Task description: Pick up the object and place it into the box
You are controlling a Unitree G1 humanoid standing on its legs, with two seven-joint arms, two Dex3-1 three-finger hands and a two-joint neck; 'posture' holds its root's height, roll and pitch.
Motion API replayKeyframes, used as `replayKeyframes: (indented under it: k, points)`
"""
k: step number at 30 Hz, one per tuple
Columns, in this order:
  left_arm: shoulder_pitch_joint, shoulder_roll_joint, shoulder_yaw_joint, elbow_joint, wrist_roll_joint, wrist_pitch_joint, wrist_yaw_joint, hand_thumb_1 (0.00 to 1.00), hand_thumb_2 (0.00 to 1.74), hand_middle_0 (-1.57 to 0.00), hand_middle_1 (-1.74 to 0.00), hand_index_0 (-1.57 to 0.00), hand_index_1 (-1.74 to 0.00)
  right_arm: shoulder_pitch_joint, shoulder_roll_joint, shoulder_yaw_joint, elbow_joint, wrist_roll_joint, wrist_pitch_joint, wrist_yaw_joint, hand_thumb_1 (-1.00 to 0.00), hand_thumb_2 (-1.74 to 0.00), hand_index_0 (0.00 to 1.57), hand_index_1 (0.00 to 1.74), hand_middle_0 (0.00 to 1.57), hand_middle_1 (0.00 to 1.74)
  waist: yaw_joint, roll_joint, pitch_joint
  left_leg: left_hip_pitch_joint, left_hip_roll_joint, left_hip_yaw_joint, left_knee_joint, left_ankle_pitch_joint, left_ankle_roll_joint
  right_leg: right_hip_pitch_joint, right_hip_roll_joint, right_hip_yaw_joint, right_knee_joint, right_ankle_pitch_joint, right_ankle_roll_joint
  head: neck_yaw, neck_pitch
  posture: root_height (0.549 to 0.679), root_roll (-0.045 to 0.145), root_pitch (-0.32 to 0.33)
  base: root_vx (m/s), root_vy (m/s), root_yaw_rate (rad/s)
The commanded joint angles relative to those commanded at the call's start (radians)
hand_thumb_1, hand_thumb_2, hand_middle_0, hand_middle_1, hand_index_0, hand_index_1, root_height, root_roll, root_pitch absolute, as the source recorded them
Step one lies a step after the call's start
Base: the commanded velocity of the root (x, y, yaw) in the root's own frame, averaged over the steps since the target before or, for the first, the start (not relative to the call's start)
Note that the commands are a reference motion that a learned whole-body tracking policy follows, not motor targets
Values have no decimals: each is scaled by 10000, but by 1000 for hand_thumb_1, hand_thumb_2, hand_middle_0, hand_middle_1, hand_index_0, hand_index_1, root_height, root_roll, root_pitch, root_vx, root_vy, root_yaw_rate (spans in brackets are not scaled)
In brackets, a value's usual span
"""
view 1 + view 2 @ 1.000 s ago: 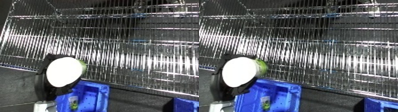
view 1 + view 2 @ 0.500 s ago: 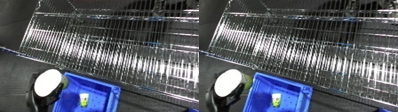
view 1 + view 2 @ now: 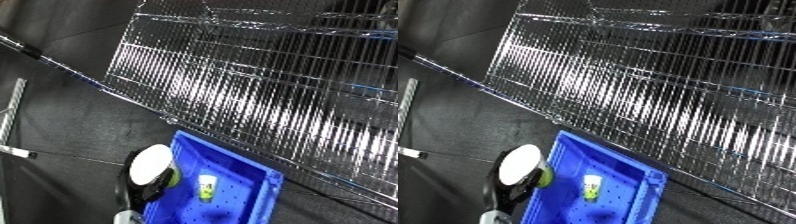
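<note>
Round object (image 3: 151, 164), white on its broad face with a green edge showing on the bin side, is up in the left hand (image 3: 142, 191) right at the bottom of the view. The black fingers are wrapped around its lower rim, so the hand is closed around it, and a bit of the pale forearm (image 3: 127, 218) peeks in from the lower edge. The right hand doesn't show at all.

The object is held right at the left wall of the blue bin (image 3: 233, 200), overlapping that wall from the head camera. Whether it is over the opening or just outside it, I can't tell.

Inside the bin, near the middle of its dotted floor, lies a small pale cup (image 3: 206, 186) with a yellow-green band.

Beyond the bin's far wall a big wire rack (image 3: 266, 90) runs slantwise across the view, its bars catching bright light. To the left is dark floor (image 3: 62, 120), with a pale strip (image 3: 12, 107) along the left edge.
</note>
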Motion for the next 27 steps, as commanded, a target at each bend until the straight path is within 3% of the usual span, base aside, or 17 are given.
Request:
replayKeyframes:
  k: [3,7,14,23,27]
  points:
    - [-192,42,-85,408,-71,285,-348,1000,1740,-1570,-1740,-1570,-1740,0,30,31,28,-40,8,83,0,0,0,0,0,0,-5,-59,0,80,0,-46,-85,31,-11,87,-3,5,-65,-10,23,-109,-604,652,30,65,20,-19,8]
    - [-402,49,-213,979,-302,638,-891,800,1392,-1256,-1392,-1256,-1392,-36,40,37,46,-159,-4,75,0,0,0,0,0,0,-66,-46,0,215,-34,-95,-149,58,-35,229,-29,68,-163,-38,34,-199,-881,652,34,57,29,13,-8]
    - [-708,101,-283,1942,-480,1417,-1373,450,783,-706,-783,-706,-783,-111,10,41,105,-332,92,42,0,0,0,0,0,0,-183,-31,0,309,-52,-18,-134,36,-1,348,-61,124,-278,-18,67,-307,-1034,653,35,50,14,18,-38]
    - [-800,254,-268,2479,-367,1468,-1835,0,0,0,0,0,0,-59,-20,36,39,-406,90,86,0,0,0,0,0,0,-260,-79,0,272,-62,13,-70,-14,35,331,-33,169,-328,28,102,-168,-1046,653,31,51,8,-1,-28]
    - [-748,231,-290,2518,-300,1425,-1979,0,0,0,0,0,0,-28,24,42,-18,-405,84,110,0,0,0,0,0,0,-266,-89,0,248,-68,4,-21,-54,51,314,-33,158,-304,39,105,-62,-1093,653,29,50,9,-18,-11]
